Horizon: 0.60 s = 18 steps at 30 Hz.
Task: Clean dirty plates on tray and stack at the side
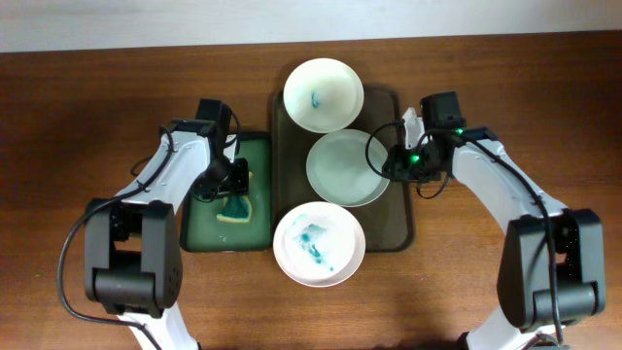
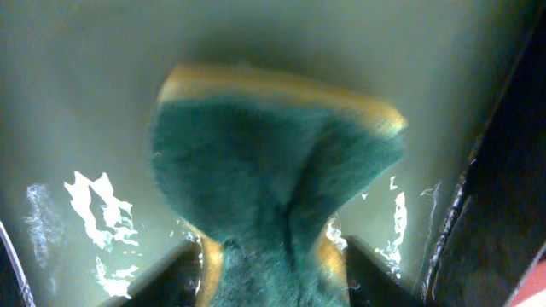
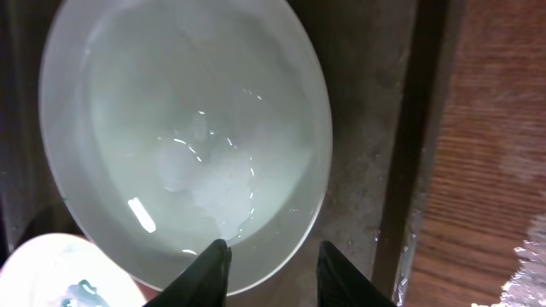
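Wooden table, left jaws open around sponge in green tray, right jaws gape astride middle plate

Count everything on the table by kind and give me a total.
Plates: 3 (top plate, middle plate, bottom plate)
Trays: 2 (brown tray, green tray)
Sponge: 1
Total: 6

Left arm: elbow bent, reaching inward, wrist pitched down.
Left gripper: fingers opening around sponge.
Right arm: bent, reaching inward.
Right gripper: fingers parted, pointing down.
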Available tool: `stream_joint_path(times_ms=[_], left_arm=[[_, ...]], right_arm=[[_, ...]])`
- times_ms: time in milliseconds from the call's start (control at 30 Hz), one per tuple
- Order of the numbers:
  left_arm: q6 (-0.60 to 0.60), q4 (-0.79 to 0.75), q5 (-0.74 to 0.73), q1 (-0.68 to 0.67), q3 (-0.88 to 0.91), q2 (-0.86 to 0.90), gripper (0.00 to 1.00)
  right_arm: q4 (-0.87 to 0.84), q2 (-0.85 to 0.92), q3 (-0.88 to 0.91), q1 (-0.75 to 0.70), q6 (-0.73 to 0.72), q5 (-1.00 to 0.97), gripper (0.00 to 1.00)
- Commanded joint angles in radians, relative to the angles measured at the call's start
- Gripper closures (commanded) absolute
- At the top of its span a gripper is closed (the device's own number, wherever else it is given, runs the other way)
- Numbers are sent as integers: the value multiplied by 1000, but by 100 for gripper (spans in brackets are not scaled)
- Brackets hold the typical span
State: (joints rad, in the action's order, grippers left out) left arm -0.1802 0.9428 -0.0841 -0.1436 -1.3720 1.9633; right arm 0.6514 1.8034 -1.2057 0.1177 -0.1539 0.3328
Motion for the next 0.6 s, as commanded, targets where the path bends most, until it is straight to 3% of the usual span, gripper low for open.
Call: stream_joint_path(times_ms=[0, 33, 133, 200, 333, 400, 567], left_arm=[[-9, 45, -79, 5, -42, -108, 9], [-9, 60, -86, 5, -58, -163, 0], [-8, 123, -83, 5, -66, -346, 0], [-8, 160, -77, 5, -66, -426, 0], [-9, 196, -77, 5, -66, -457, 0], [-9, 196, -77, 5, -66, -457, 0], [-9, 196, -77, 5, -66, -457, 0]], right_arm=[[-39, 67, -8, 36, 3, -5, 61], [-62, 89, -8, 53, 2, -13, 58], [-82, 135, -8, 60, -43, -106, 58], [-95, 150, -8, 59, -72, -109, 64], [-26, 58, -53, 43, -19, 19, 63], [17, -40, -79, 24, -19, -9, 60], [13, 49, -46, 19, -20, -129, 60]])
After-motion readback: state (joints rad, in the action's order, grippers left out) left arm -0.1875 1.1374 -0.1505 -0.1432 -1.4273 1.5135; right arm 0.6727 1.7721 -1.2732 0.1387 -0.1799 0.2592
